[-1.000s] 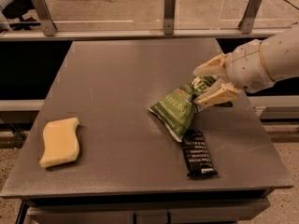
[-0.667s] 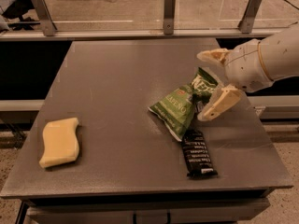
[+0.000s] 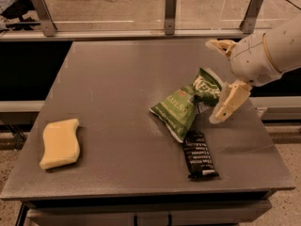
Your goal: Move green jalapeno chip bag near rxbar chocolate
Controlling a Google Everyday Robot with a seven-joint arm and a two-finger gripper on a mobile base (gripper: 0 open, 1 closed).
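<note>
- Three items lie on the grey bench (image 3: 117,79).
- Green jalapeno chip bag (image 3: 181,109): crinkly film, white lettering, pale edges. It lies right of centre, its lower corner touching the top end of the rxbar chocolate (image 3: 200,154), a slim flat black wrapper.
- Tool (image 3: 214,81): pale fingers spread wide just beside the bag's upper end, pinching nothing.
- Step in hand: placement looks done. You should draw the tool clear without snagging the light bag.
- Sponge (image 3: 59,142): yellow, wavy, well apart at left.

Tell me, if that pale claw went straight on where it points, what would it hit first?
Probably the crinkly green jalapeno chip bag: the gripper, fingers open, sits just beside it, aimed at its raised end, though depth is unclear.
</note>
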